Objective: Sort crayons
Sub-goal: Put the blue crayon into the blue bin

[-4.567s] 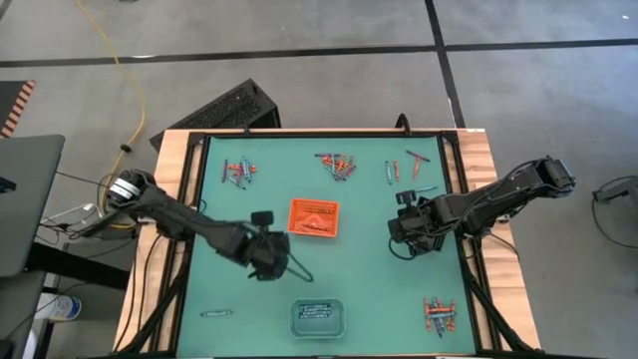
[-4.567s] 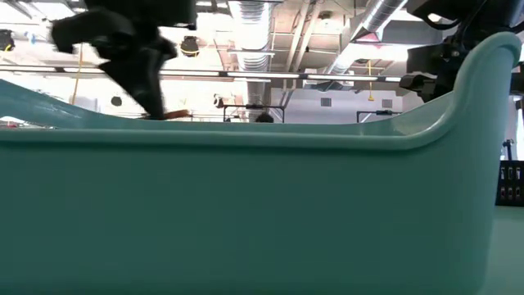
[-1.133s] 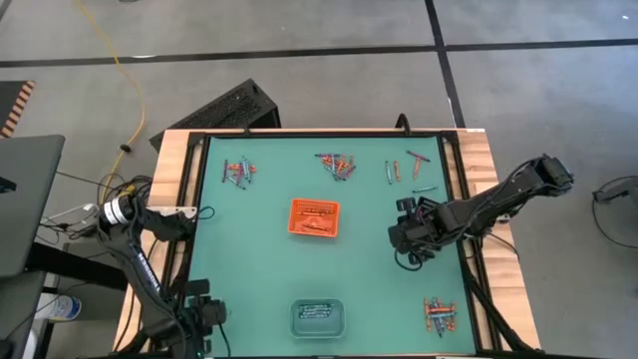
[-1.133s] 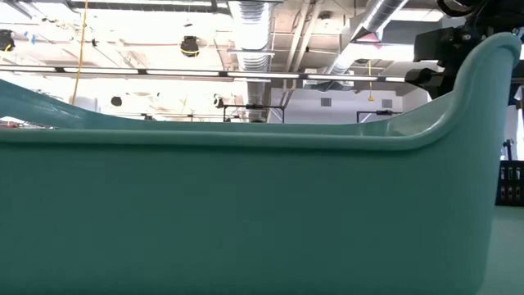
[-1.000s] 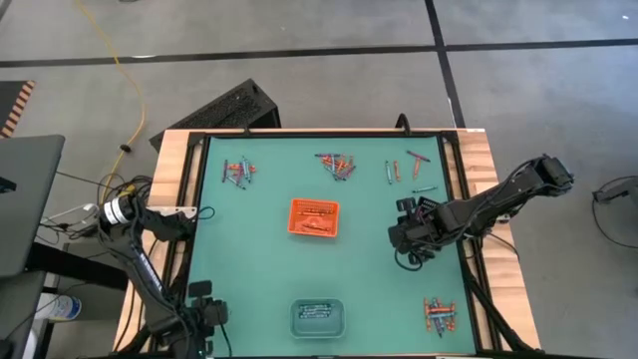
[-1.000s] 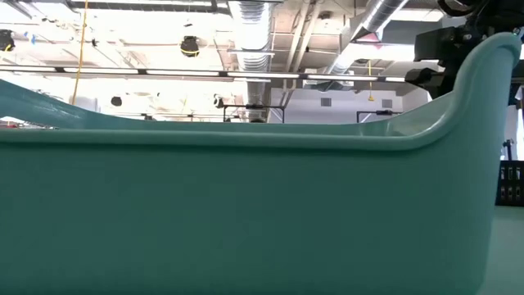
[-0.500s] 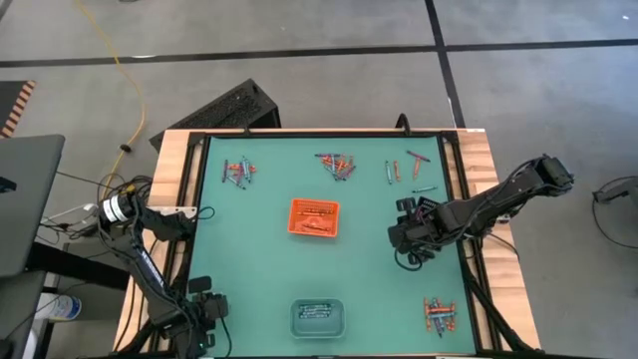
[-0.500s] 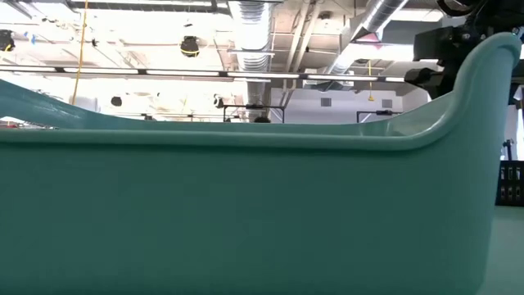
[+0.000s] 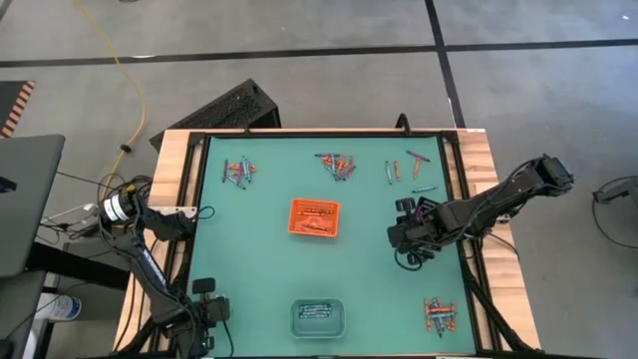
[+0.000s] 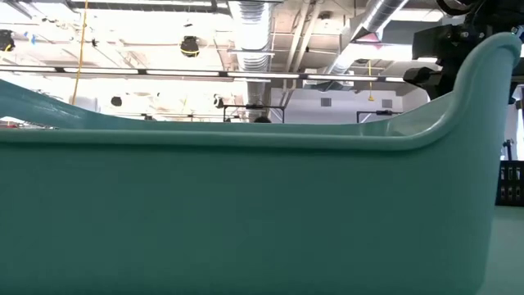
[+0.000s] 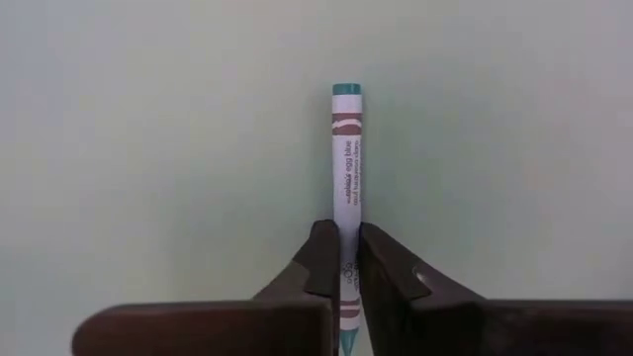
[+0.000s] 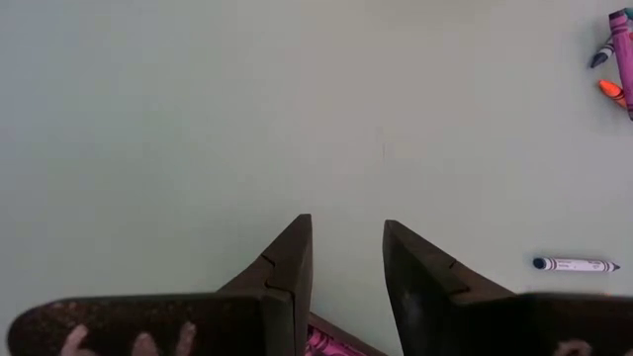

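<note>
My left gripper (image 9: pixel 204 312) is over the table's near left corner, shut on one blue-grey crayon (image 11: pixel 347 158) with a white label; the high view hides this crayon under the gripper. More crayons lie in heaps on the green mat at the far left (image 9: pixel 237 172), far middle (image 9: pixel 339 165), far right (image 9: pixel 404 168) and near right (image 9: pixel 439 315). My right gripper (image 9: pixel 409 244) hangs open right of the middle, its fingers (image 12: pixel 287 262) apart over bare mat. A magenta bit (image 12: pixel 324 342) shows far back between them; whether it touches them I cannot tell. My left gripper pinches the crayon's labelled shaft (image 11: pixel 347 225) between its two fingers (image 11: pixel 321 259), nearer the end that points back at the wrist. The fingers come from above, pointing down, and lie across the crayon. The crayon lies flat along the mat; whether it is lifted I cannot tell.
An orange tray (image 9: pixel 313 217) with crayons stands mid-table, and a teal tray (image 9: pixel 317 317) with crayons stands at the near edge. A lone crayon (image 12: pixel 576 264) lies near my right gripper. The teal tray's side fills the low view.
My left gripper has moved across and down to the table's near left corner. My right arm has kept still.
</note>
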Tool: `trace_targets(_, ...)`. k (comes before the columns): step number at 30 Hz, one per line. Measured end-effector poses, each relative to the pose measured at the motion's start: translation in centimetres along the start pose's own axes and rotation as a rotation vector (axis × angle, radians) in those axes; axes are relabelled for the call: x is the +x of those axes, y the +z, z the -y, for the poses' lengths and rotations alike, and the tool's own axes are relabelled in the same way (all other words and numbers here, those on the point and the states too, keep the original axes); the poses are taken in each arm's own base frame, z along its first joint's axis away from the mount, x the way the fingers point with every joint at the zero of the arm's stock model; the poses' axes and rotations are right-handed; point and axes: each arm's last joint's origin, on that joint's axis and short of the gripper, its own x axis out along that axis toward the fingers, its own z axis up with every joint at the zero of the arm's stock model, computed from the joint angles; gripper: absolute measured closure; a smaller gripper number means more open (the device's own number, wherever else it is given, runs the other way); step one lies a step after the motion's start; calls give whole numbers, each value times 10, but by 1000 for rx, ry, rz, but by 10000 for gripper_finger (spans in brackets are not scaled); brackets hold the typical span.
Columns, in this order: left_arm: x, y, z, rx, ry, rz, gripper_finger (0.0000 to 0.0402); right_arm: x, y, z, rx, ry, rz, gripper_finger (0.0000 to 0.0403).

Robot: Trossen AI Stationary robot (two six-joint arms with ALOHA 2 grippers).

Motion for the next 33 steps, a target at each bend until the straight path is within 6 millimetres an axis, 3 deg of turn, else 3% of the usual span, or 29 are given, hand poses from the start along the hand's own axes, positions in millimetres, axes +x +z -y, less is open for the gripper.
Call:
trace_targets(8,-4,10,1,74,8,37,400,0,0,0,0,0,0,285)
trace_targets(15,-25,42,8,142,9,209,401,0,0,0,1,0,4,285)
trace_targets(27,-60,133,1,321,21,422,401,0,1,0,1,0,5,285)
trace_targets(33,-63,179,-12,354,-141,529,401,0,1,0,1,0,5,285)
